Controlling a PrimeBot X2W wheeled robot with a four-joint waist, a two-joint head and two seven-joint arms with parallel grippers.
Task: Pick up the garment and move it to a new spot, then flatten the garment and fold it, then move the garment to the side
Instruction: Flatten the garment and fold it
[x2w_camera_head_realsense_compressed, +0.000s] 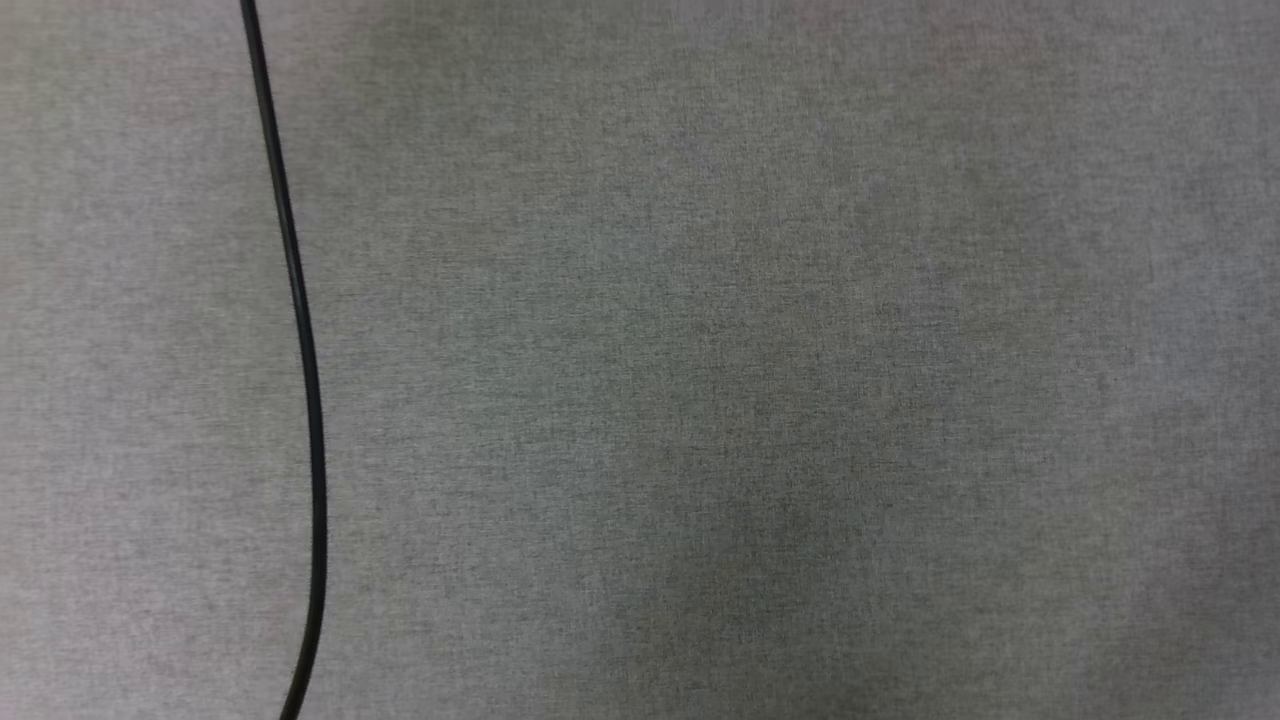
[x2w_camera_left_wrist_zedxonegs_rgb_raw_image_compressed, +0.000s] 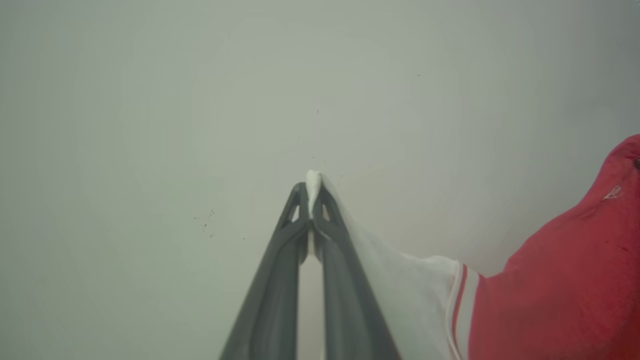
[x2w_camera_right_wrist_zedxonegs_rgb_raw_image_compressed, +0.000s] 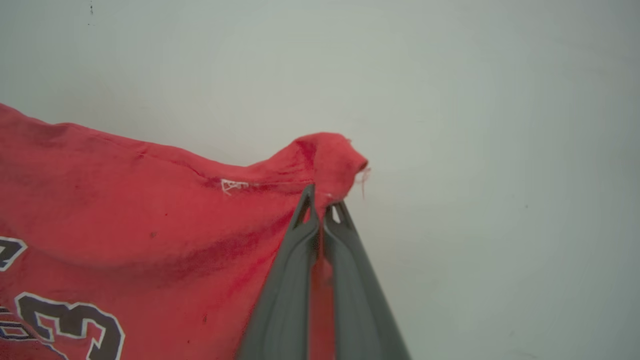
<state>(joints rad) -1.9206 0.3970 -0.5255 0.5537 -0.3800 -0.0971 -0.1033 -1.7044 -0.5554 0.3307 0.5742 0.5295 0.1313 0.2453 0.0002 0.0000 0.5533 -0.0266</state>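
Note:
My left gripper (x2w_camera_left_wrist_zedxonegs_rgb_raw_image_compressed: 312, 197) is shut on the tip of the garment's white sleeve (x2w_camera_left_wrist_zedxonegs_rgb_raw_image_compressed: 400, 295); past the striped trim, the red body (x2w_camera_left_wrist_zedxonegs_rgb_raw_image_compressed: 560, 270) hangs off to the right in the left wrist view. My right gripper (x2w_camera_right_wrist_zedxonegs_rgb_raw_image_compressed: 322, 207) is shut on a bunched red edge of the garment (x2w_camera_right_wrist_zedxonegs_rgb_raw_image_compressed: 125, 215), which spreads to the left with black-and-white lettering (x2w_camera_right_wrist_zedxonegs_rgb_raw_image_compressed: 75, 320) at the lower left. The garment hangs in the air in front of a pale wall in both wrist views.
The head view looks down on grey fabric-like surface (x2w_camera_head_realsense_compressed: 750, 380) with a black cable (x2w_camera_head_realsense_compressed: 300, 350) running from top to bottom along its left side. A plain pale wall (x2w_camera_left_wrist_zedxonegs_rgb_raw_image_compressed: 200, 100) lies behind the held garment.

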